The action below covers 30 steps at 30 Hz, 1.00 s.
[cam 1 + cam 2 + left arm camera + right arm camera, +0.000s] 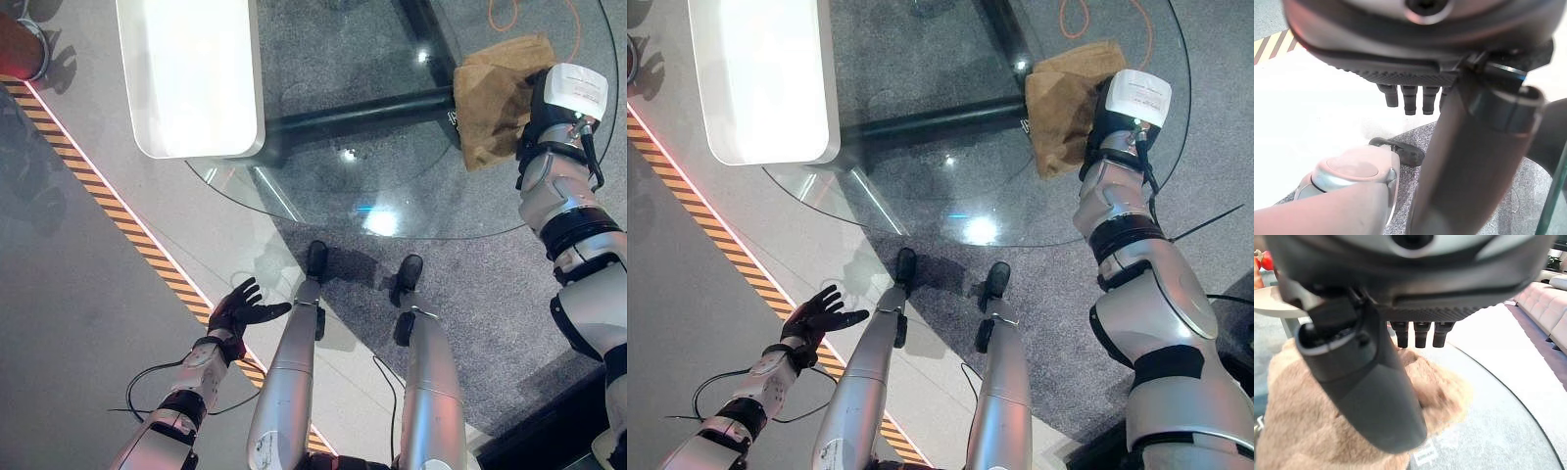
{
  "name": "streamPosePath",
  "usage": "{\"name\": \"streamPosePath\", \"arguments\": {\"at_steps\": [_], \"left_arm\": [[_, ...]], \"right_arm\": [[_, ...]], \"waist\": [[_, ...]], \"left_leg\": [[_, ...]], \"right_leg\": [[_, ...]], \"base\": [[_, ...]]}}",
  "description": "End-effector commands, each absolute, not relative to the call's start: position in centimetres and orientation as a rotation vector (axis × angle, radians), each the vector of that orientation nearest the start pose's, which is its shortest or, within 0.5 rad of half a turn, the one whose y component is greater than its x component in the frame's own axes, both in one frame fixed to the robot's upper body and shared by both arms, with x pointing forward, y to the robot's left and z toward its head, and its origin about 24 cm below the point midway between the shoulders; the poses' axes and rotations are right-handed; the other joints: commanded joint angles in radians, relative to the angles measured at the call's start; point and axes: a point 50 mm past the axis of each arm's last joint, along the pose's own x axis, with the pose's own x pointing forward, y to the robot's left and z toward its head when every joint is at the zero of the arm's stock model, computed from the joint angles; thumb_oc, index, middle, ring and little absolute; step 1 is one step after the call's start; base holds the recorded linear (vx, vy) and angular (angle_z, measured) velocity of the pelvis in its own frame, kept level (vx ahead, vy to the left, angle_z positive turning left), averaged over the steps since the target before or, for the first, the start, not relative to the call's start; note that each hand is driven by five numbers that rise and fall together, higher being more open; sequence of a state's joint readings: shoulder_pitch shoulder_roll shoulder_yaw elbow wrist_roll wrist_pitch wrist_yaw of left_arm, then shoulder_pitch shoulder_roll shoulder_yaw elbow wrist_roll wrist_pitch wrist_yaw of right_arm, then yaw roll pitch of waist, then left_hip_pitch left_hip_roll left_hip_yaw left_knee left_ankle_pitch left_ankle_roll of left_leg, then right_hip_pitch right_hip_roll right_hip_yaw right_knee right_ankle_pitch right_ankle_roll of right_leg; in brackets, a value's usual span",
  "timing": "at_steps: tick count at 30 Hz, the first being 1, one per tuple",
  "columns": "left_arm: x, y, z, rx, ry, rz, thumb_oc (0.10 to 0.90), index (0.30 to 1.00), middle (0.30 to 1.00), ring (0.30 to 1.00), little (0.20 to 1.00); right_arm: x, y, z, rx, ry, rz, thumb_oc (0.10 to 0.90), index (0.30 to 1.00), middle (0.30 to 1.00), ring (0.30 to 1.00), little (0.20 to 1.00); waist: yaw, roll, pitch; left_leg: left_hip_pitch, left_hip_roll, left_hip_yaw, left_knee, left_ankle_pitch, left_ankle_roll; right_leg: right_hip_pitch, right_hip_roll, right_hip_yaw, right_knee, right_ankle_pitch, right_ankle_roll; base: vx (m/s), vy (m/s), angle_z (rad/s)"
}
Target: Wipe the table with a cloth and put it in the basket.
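With fingers (1420, 335) open, the right hand (1099, 122) is just above the tan cloth (1063, 98) lying on the round glass tabletop (950, 186) near its right edge, while the left hand (245, 311) is hanging open, fingers spread, over the floor (78, 323).

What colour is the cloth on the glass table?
Light brown; the cloth shows best in the right eye view.

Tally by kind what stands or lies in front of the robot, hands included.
Round glass tables: 1
White rounded-corner baskets: 1
Brown fuzzy cloths: 1
Dark robot hands: 2, left hand and right hand
Total: 5
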<state>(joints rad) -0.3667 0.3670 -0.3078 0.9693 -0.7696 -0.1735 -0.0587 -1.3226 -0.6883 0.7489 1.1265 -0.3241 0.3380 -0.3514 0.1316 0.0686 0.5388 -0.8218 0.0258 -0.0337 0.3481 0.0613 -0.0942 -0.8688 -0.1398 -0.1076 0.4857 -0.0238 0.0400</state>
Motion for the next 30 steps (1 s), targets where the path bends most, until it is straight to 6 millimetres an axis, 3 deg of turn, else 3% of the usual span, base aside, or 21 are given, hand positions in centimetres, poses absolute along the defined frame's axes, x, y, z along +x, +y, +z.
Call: {"name": "streamPosePath", "arguments": {"at_steps": [1, 22, 30], "left_arm": [[27.08, 22.85, -5.76, -0.191, 0.483, 0.107, 0.800, 0.900, 0.900, 0.900, 0.900], [27.05, 22.82, -5.81, -0.190, 0.485, 0.111, 0.800, 0.900, 0.900, 0.900, 0.900], [27.30, 22.80, -5.55, -0.199, 0.472, 0.116, 0.800, 0.900, 0.900, 0.900, 0.900]], "right_arm": [[40.20, -27.30, 29.59, -1.518, -0.066, -0.725, 0.100, 0.300, 0.300, 0.300, 0.200], [40.15, -27.55, 29.24, -1.502, -0.060, -0.721, 0.100, 0.300, 0.300, 0.300, 0.200], [40.32, -27.13, 28.72, -1.365, -0.102, -0.688, 0.100, 0.300, 0.300, 0.300, 0.200]], "waist": [[-0.004, 0.046, -0.019], [-0.006, 0.046, -0.019], [-0.010, 0.045, -0.019]], "left_leg": [[0.022, -0.080, 0.056, 0.002, -0.045, 0.084], [0.023, -0.080, 0.057, 0.000, -0.044, 0.085], [0.023, -0.082, 0.056, 0.003, -0.046, 0.084]], "right_leg": [[0.019, 0.045, -0.115, -0.023, -0.012, -0.013], [0.020, 0.044, -0.116, -0.027, -0.008, -0.012], [0.020, 0.048, -0.114, -0.024, -0.012, -0.013]], "base": [[0.00, 0.000, 0.00], [0.00, 0.000, 0.00], [0.00, 0.000, 0.00]]}}
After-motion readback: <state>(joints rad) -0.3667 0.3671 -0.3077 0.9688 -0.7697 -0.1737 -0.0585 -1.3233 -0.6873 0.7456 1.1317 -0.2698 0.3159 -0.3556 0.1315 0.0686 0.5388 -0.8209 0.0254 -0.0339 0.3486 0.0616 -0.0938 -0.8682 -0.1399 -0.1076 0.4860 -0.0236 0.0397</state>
